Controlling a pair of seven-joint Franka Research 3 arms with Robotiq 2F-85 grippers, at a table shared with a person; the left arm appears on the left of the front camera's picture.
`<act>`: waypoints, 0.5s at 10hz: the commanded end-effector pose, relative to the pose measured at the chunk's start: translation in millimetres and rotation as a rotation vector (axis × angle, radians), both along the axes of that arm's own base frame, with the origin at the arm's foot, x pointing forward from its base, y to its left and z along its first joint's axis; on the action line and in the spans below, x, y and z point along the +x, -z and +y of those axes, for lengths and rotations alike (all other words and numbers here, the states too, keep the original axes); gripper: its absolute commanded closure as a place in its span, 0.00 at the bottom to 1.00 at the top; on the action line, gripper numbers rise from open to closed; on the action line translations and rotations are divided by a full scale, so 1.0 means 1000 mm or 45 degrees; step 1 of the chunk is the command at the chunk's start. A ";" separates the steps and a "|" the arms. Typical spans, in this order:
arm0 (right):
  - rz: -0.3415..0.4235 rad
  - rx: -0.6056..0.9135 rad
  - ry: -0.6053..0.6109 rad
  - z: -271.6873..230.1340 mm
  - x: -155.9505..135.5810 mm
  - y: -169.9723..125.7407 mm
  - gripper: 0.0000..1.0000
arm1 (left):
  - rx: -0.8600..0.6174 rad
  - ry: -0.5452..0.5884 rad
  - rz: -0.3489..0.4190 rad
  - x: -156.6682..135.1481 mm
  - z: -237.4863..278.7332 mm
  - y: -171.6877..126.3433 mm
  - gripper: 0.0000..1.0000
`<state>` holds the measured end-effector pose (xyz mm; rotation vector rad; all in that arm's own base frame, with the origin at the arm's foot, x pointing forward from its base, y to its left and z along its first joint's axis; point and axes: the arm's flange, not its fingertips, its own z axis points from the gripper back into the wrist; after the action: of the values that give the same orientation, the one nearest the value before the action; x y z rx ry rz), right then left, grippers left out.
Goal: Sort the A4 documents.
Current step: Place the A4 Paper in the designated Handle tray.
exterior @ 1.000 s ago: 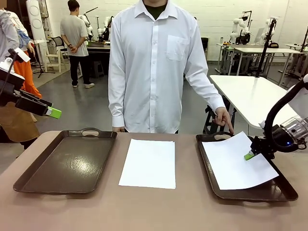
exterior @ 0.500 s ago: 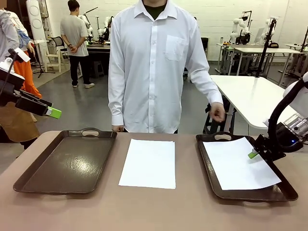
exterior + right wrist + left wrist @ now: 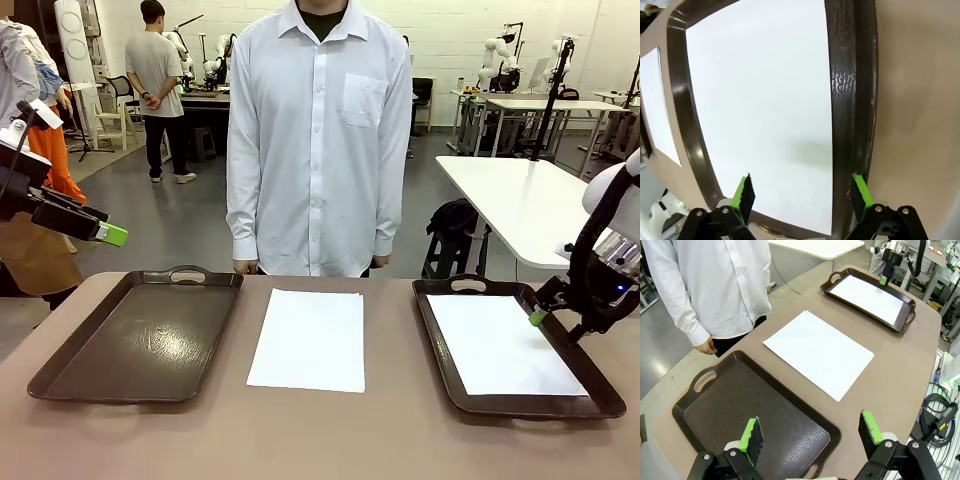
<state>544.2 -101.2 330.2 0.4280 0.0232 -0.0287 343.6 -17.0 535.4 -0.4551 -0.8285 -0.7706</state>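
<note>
A stack of A4 documents [image 3: 308, 340] lies on the table between two dark brown trays. One white sheet [image 3: 503, 345] lies flat in the right tray [image 3: 432, 330]. My right gripper [image 3: 540, 316] hovers open over that tray's right edge. In the right wrist view its fingers [image 3: 745, 192] stand apart above the sheet [image 3: 765, 110] and the tray rim [image 3: 852, 75], holding nothing. My left gripper [image 3: 108, 234] hangs open and empty, raised beyond the table's left end. In the left wrist view it [image 3: 811, 432] looks down on the empty left tray [image 3: 695, 390] and the stack [image 3: 819, 352].
A person in a white shirt [image 3: 315, 140] stands at the far edge behind the stack, arms at the sides. The left tray [image 3: 135, 340] holds nothing. Bare brown table runs along the near edge. White tables and other people stand farther back.
My right gripper opened, let go of the sheet and drew back to the right. The sheet settled flat in the right tray. The person's hand left the tray's far edge.
</note>
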 end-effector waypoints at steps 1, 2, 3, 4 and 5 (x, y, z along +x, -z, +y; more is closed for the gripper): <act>0.019 0.003 0.002 0.011 -0.006 0.003 0.00 | -0.006 0.023 -0.012 0.002 0.001 0.002 0.00; 0.000 0.000 0.000 0.000 0.000 0.000 0.00 | -0.006 0.023 -0.012 0.002 0.001 0.002 0.00; 0.000 0.000 0.000 0.000 0.000 0.000 0.00 | -0.006 0.023 -0.012 0.002 0.001 0.002 0.00; 0.000 0.000 0.000 0.000 0.000 0.000 0.00 | -0.006 0.023 -0.012 0.002 0.001 0.002 0.00; 0.000 0.000 0.000 0.000 0.000 0.000 0.00 | -0.006 0.023 -0.012 0.002 0.001 0.002 0.00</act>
<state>543.1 -100.5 330.5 0.4278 0.0254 -0.0276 343.6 -17.0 535.4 -0.4551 -0.8285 -0.7706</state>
